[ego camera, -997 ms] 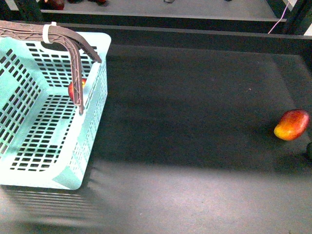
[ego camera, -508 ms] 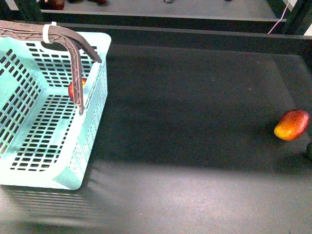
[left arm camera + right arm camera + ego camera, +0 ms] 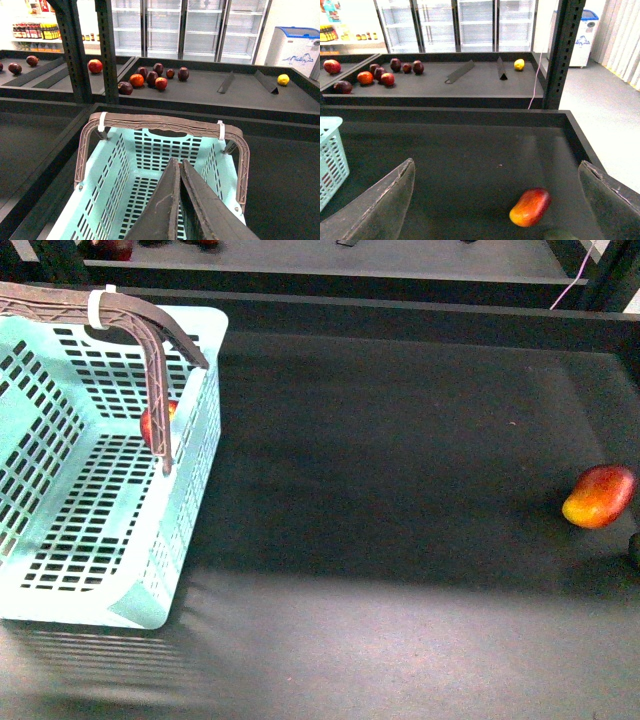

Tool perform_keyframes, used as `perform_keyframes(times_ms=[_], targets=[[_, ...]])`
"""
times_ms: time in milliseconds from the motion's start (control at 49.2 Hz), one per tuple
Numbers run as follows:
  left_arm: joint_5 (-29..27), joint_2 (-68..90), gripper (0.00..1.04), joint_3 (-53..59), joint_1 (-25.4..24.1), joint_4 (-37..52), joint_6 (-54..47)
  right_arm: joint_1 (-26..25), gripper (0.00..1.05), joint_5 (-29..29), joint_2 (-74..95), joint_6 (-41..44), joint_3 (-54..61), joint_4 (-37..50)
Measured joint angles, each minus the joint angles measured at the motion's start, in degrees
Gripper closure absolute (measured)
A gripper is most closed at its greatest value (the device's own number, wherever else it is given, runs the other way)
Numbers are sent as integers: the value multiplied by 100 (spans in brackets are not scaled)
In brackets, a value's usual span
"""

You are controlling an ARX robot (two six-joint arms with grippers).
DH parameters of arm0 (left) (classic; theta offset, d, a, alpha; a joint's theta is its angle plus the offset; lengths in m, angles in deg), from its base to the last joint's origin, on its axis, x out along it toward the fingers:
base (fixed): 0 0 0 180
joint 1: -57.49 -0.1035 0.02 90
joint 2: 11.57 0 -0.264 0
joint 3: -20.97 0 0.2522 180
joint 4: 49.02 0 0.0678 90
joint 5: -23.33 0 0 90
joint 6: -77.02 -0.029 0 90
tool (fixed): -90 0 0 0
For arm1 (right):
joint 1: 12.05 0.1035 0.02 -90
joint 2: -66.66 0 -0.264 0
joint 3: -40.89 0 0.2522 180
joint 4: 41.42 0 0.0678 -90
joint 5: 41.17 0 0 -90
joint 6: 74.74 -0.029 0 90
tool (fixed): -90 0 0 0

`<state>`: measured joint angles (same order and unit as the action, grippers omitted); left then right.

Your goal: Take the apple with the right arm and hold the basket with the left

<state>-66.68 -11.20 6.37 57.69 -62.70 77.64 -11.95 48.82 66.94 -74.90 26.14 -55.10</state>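
Honestly, not much has changed here. Going back over the last second in the front view, the basket (image 3: 120, 605), the mango (image 3: 599, 496) and the shadows all sit exactly where they were, and neither arm has come into that view. So we're reading this as a pause, not progress.

The left gripper (image 3: 177, 200) has its fingers pressed together with nothing between them. It points down into the basket, short of the brown handle (image 3: 165, 121) and not on it. So we wouldn't call the basket "held" yet.

The right gripper (image 3: 496, 165) has its fingers spread wide and empty. It's looking across the dark shelf at the mango lying near the right edge, which isn't the fruit we want.

The apple (image 3: 155, 423) is only a red patch peeking out from behind the handle at the basket's far right corner. It looks like it's inside, but we can't tell for sure, and the left wrist view doesn't show it at all.

Our take: the right arm has to swing well left, away from the mango, and the left one still needs an actual grip.
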Motion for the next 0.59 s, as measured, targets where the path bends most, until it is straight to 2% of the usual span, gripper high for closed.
perform_keyframes(times_ms=[264,346,508,590], targets=[[0,0,101,0,-2,0,2,0,9,0,0,0,0,0],[0,0,82,0,0,0,0,0,9,0,0,0,0,0],[0,0,57,0,0,0,0,0,9,0,0,0,0,0],[0,0,37,0,0,0,0,0,9,0,0,0,0,0]])
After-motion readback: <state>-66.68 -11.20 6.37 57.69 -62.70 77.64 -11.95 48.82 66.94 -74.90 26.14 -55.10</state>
